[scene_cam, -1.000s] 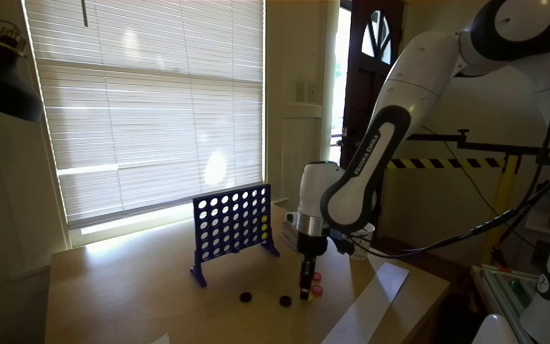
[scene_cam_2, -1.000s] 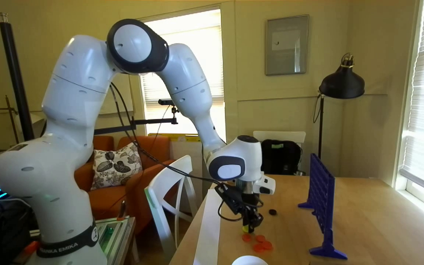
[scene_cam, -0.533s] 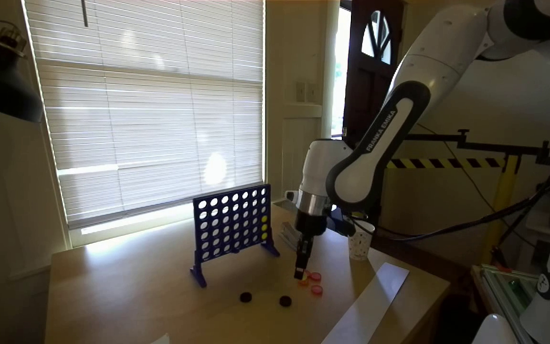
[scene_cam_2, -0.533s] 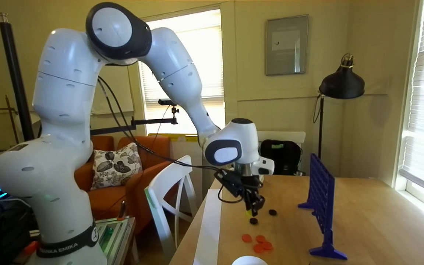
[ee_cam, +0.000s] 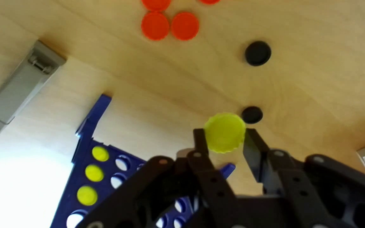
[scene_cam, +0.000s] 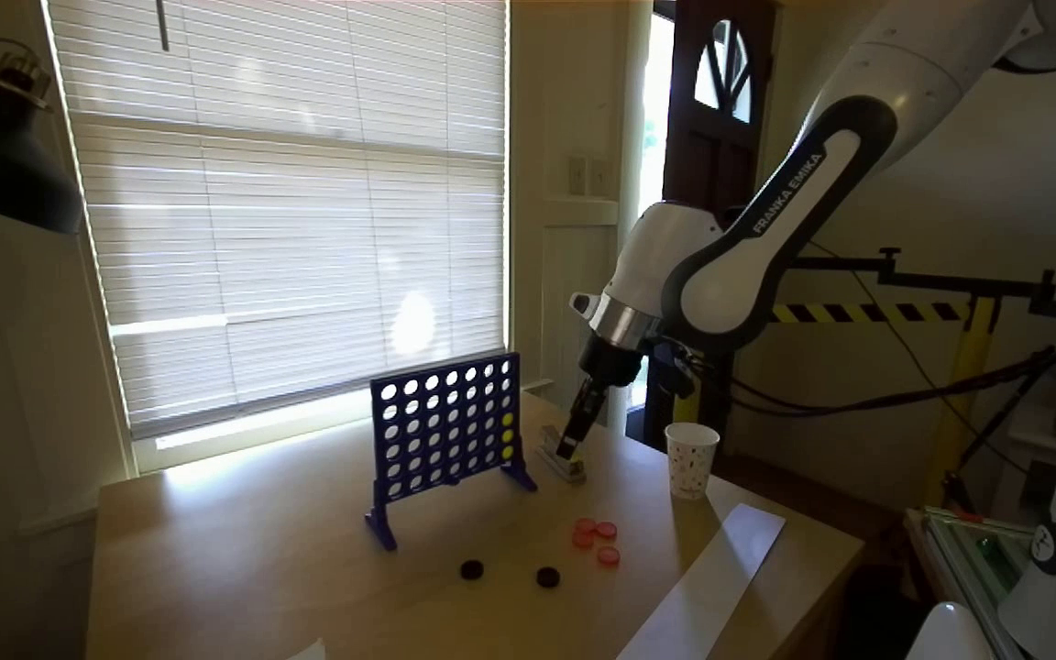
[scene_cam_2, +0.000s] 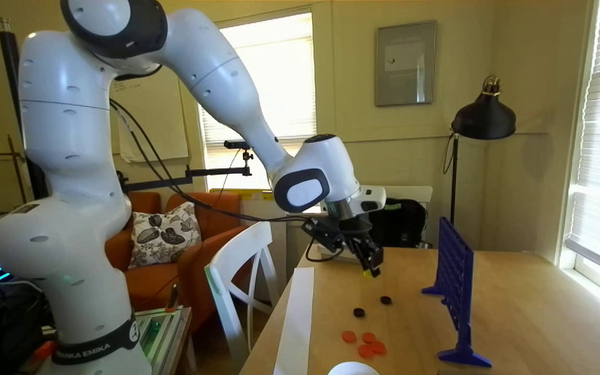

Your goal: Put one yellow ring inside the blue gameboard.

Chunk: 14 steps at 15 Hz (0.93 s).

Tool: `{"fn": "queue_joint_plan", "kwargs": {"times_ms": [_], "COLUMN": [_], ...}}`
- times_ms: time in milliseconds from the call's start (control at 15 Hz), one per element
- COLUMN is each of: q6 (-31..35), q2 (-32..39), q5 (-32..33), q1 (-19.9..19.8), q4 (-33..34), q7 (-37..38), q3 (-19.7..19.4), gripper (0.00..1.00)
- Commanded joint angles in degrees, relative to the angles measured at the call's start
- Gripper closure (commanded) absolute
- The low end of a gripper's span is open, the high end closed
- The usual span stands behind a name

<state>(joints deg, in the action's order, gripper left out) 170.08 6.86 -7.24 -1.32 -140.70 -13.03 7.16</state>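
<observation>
My gripper [ee_cam: 225, 133] is shut on a yellow ring [ee_cam: 225, 134], with one fingertip on each side of its rim. In both exterior views the gripper [scene_cam: 569, 451] [scene_cam_2: 374, 271] is tilted and above the table, with the ring [scene_cam: 577, 456] [scene_cam_2: 367, 273] partly hidden by the fingers. The blue gameboard [scene_cam: 444, 430] stands upright, apart from the gripper. It shows edge-on in an exterior view [scene_cam_2: 455, 271] and partly behind the gripper in the wrist view [ee_cam: 108, 168]. Three yellow tokens [scene_cam: 507, 436] sit in its end column nearest the gripper.
Several red-orange tokens [scene_cam: 608, 556] and two dark tokens [scene_cam: 547, 577] [scene_cam: 471, 570] lie on the table. A grey metal stapler-like object [ee_cam: 14, 91] lies near the board's foot. A patterned cup [scene_cam: 691, 463], a white strip [scene_cam: 720, 577] and a white chair [scene_cam_2: 245, 271] are nearby.
The gripper has risen from table level beside the red-orange and dark tokens, carrying the yellow ring. It has moved away from them and tilted.
</observation>
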Motion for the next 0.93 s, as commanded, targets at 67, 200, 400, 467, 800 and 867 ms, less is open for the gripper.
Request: {"fn": "queue_joint_plan", "kwargs": {"times_ms": [67,200,400,467,800,867], "q6": [6.5,8.7,11.5,12.7,13.8,14.0], "q2": [-5.5,-6.7,-7.9,-8.2,-7.5,-7.6], "q5": [0.7,0.9,1.3,1.1,0.0,0.0], "q1": [-0.6,-0.8,-1.3,-1.5,-1.6,-1.7], "q4": [-4.6,-5.2,-5.4,-5.6,-4.0,-4.1], "q7": [1.1,1.1,1.1,1.1,0.0,0.0], "q3": [-2.1,-3.2,-4.7,-5.0,-5.9,-6.0], "gripper": [0.9,0.9,0.9,0.9,0.65,0.65]}}
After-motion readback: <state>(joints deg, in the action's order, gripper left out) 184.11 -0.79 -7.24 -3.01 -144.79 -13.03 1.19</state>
